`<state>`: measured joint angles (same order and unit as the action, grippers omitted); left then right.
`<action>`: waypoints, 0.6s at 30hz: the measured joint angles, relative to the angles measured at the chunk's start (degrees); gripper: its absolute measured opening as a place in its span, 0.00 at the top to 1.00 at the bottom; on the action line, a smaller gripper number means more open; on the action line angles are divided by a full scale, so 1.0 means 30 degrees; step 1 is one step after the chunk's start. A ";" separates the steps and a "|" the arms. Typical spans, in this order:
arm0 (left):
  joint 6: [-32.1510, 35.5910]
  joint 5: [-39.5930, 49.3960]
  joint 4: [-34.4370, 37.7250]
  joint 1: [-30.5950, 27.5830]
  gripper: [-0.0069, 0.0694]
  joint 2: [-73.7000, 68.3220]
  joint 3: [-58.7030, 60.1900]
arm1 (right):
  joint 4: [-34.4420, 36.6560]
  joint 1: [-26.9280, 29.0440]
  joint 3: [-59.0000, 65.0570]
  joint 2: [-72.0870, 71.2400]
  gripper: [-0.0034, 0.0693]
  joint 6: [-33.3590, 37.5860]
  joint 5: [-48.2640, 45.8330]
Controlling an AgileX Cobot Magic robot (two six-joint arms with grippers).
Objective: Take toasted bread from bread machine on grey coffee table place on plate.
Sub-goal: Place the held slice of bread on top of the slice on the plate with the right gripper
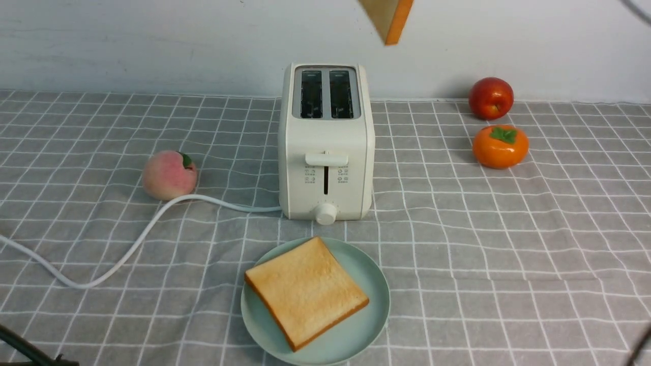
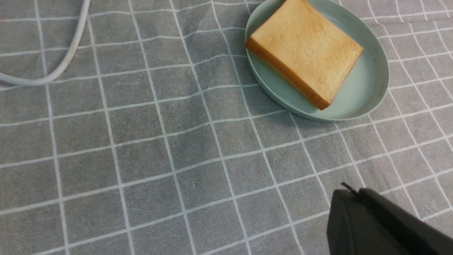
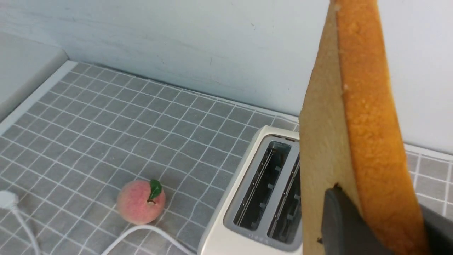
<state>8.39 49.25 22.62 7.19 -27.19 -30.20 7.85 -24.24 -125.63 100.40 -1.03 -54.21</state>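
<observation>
The bread machine (image 1: 325, 147) stands mid-table on the grey coffee table (image 1: 508, 229), and both of its slots are empty. One slice of toasted bread (image 1: 306, 291) lies flat on the plate (image 1: 374, 284) in front of it. A second slice (image 3: 354, 88) hangs upright in the air above the bread machine (image 3: 247, 226), with my right gripper (image 3: 380, 207) shut on it. In the front view only a corner of that slice (image 1: 390, 20) shows at the top edge. My left gripper (image 2: 354, 193) is shut and empty over bare cloth, short of the plate (image 2: 371, 88).
A peach (image 1: 169, 174) lies left of the bread machine, beside its white cord (image 1: 137, 236). A red apple (image 1: 491, 98) and an orange persimmon (image 1: 500, 146) sit at the back right. A white wall (image 1: 152, 40) closes the far side.
</observation>
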 joint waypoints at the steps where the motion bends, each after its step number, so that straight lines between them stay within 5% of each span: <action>1: 0.0000 0.0020 0.0000 0.0000 0.93 0.0000 0.0000 | -0.0005 0.0000 0.0000 -0.0744 0.80 0.0040 -0.0925; 9: 0.0019 0.0063 -0.0040 0.0000 0.93 0.0000 0.0000 | 0.0362 0.0000 0.0068 -0.3240 0.80 0.0342 -0.6138; 18: 0.0019 0.0133 -0.0070 0.0000 0.93 0.0096 0.0484 | 0.6128 0.0000 0.7052 -0.4387 0.80 0.2705 -0.6120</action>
<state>8.44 49.65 22.41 7.19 -26.90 -28.74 26.23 -24.24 -104.48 87.24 7.09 -72.58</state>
